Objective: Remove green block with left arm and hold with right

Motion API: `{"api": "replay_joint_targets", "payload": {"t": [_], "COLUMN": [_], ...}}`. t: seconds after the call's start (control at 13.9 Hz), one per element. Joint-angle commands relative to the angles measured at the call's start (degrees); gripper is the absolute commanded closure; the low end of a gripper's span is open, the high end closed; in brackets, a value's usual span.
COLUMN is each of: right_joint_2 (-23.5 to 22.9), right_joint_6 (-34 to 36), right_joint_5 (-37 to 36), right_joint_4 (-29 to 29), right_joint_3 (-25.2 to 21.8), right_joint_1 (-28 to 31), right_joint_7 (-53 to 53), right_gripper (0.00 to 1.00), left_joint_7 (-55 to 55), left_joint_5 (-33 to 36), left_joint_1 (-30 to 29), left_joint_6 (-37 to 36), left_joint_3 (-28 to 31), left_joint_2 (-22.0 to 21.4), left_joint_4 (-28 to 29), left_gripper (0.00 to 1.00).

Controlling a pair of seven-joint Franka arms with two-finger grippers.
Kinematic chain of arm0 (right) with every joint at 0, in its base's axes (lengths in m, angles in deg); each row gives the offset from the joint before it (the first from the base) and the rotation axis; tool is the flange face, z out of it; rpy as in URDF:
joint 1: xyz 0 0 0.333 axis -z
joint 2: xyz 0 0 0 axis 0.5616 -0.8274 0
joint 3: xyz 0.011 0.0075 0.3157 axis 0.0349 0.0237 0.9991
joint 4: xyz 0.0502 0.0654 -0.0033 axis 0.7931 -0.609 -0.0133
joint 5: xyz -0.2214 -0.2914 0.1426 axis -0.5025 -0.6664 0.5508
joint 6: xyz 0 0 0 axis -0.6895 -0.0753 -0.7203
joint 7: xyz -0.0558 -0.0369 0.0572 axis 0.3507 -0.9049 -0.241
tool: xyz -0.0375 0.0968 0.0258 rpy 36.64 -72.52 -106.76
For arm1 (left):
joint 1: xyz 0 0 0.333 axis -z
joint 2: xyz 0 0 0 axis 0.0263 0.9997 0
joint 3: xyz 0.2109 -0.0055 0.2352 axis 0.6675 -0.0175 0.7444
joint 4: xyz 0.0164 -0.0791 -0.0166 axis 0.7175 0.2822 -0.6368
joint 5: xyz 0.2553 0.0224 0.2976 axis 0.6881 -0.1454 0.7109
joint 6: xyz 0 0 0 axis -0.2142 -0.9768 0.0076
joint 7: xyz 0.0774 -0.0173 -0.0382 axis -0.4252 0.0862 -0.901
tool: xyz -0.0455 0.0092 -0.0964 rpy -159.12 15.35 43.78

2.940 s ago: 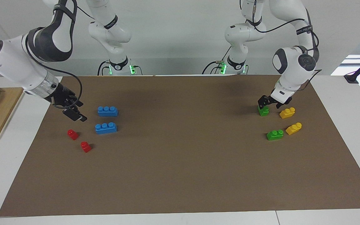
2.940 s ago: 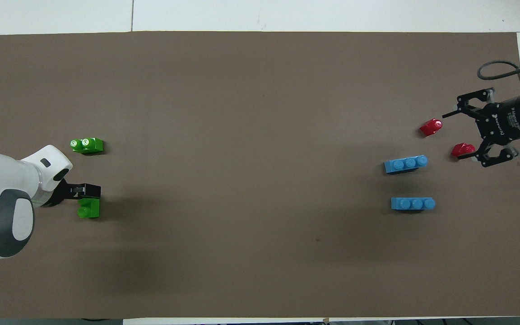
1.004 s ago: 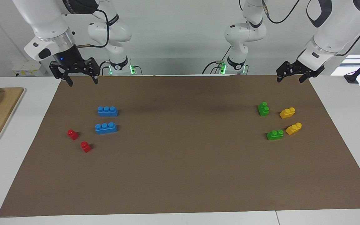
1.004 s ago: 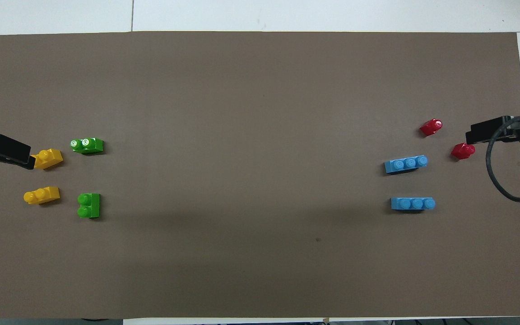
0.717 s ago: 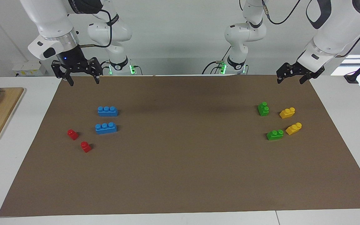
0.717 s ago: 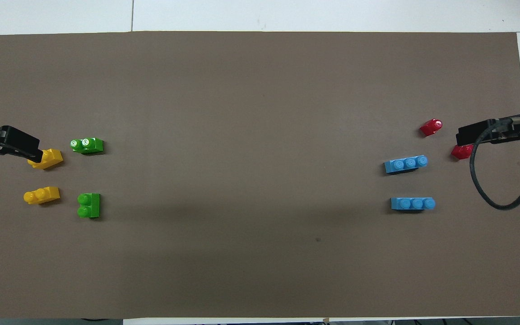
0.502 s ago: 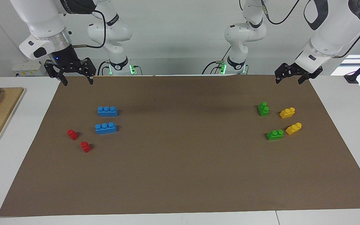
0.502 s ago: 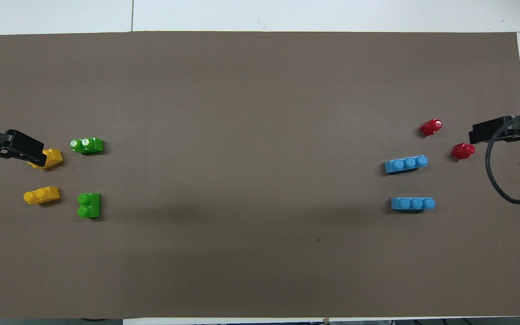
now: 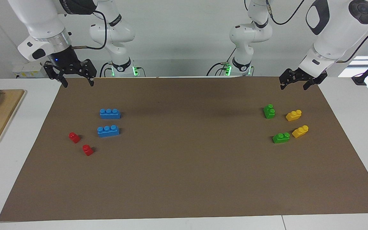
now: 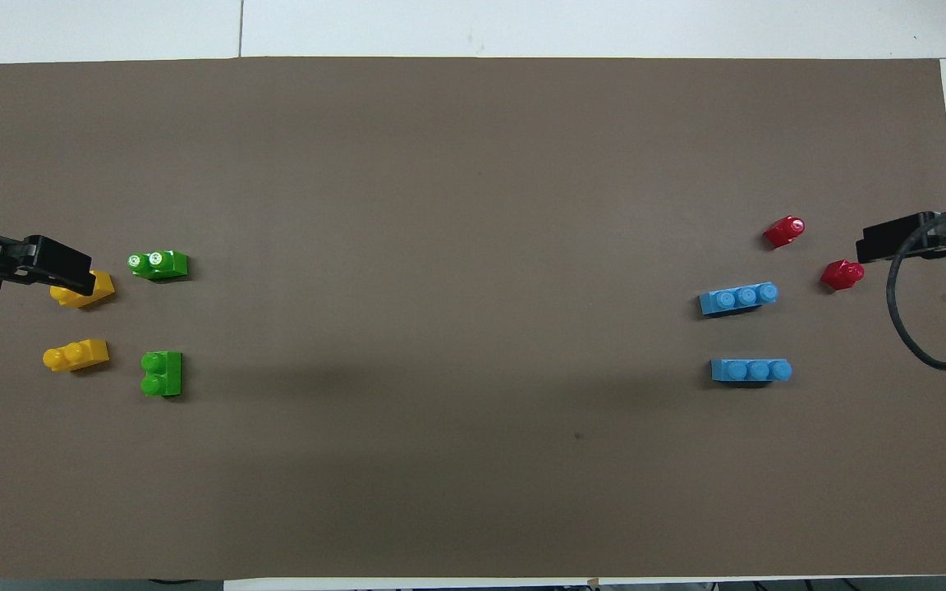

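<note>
Overhead, left gripper (image 9: 294, 84) raised with fingers apart over the mat's edge, right gripper (image 9: 77, 81) likewise spread, nothing gripped, green block (image 9: 269, 111) left lying beside yellow bricks (image 9: 294, 115).

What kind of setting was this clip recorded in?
Most likely a robotics lab bench: two white arms mounted at a white table, a brown paper mat as workspace, and toy bricks laid out by colour, such as a green block and blue bricks.

Two bright green blocks (image 9: 269, 111) and two yellow blocks (image 9: 293, 115) sit below the black left tool (image 9: 293, 83). Blue bricks (image 9: 110, 113) and red bricks (image 9: 74, 137) lie below the black right tool (image 9: 73, 80), all on a brown mat (image 9: 187, 166).
</note>
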Motion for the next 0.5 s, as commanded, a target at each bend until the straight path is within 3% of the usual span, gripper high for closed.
{"api": "replay_joint_targets", "payload": {"t": [0.0,0.43], "right_joint_2": [-0.2,-0.2], "right_joint_6": [1.4,2.2], "right_joint_5": [-0.6,-0.6], "right_joint_4": [0.4,0.5], "right_joint_3": [0.2,0.1], "right_joint_1": [1.3,1.6], "right_joint_7": [0.4,0.5], "right_gripper": [0.00,0.00], "left_joint_7": [-0.1,-0.5], "left_joint_5": [1.3,1.5], "left_joint_1": [0.3,0.7], "left_joint_6": [3.5,6.1], "left_joint_3": [0.2,0.2], "left_joint_2": [-1.6,-1.1], "left_joint_4": [1.8,1.2], "left_gripper": [0.00,0.00]}}
